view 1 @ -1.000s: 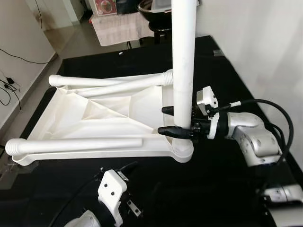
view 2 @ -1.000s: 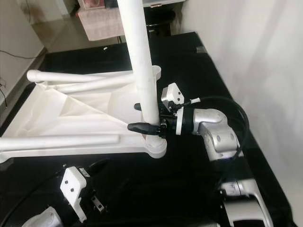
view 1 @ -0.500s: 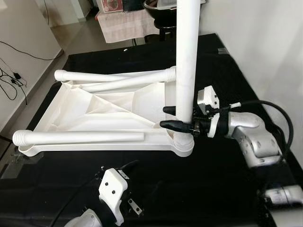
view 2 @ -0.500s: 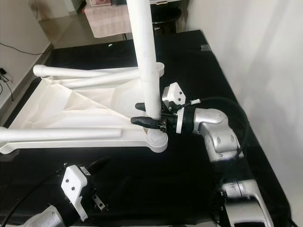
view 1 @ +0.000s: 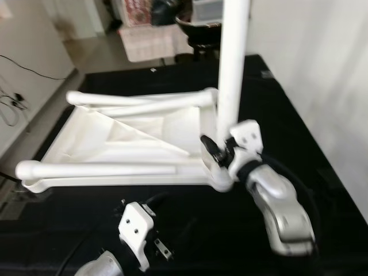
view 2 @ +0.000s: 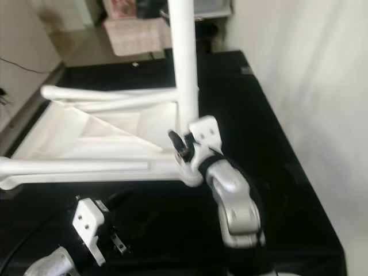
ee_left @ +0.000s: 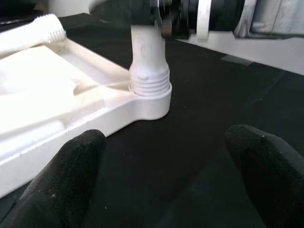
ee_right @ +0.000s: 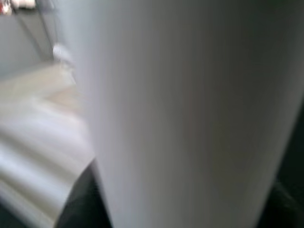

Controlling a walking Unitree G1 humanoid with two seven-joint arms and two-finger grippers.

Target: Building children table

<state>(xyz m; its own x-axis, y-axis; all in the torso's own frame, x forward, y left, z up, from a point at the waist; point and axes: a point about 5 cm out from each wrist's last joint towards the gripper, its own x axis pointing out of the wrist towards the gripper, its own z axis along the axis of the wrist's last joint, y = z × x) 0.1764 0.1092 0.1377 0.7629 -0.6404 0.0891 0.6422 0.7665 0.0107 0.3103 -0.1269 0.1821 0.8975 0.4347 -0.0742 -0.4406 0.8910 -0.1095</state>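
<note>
Right end effector (view 1: 214, 150), centre right of the head views: its two black fingers are clamped around the lower part of the upright table leg (view 1: 233, 69), a smooth white plastic tube standing vertically just above its threaded foot. In the left wrist view the ribbed end of this leg sits in the round corner socket (ee_left: 151, 99) of the tabletop (view 1: 123, 135). The tabletop is a white moulded plastic panel lying upside down on the black cloth-covered worktop (view 1: 276, 109), its underside showing raised diagonal ribs. Three further white tubular legs lie on it: one (view 1: 95, 169) along the near edge, lower left, with a rounded end; two (view 1: 138, 99) along the far edge, upper left.

Left end effector (view 1: 150, 202), lower left of the frame: its black, fine-textured fingers (ee_left: 71, 166) are spread apart and hold nothing, hovering over the worktop just short of the tabletop's corner socket. A pale floor (view 1: 46, 92) lies beyond the worktop at upper left.
</note>
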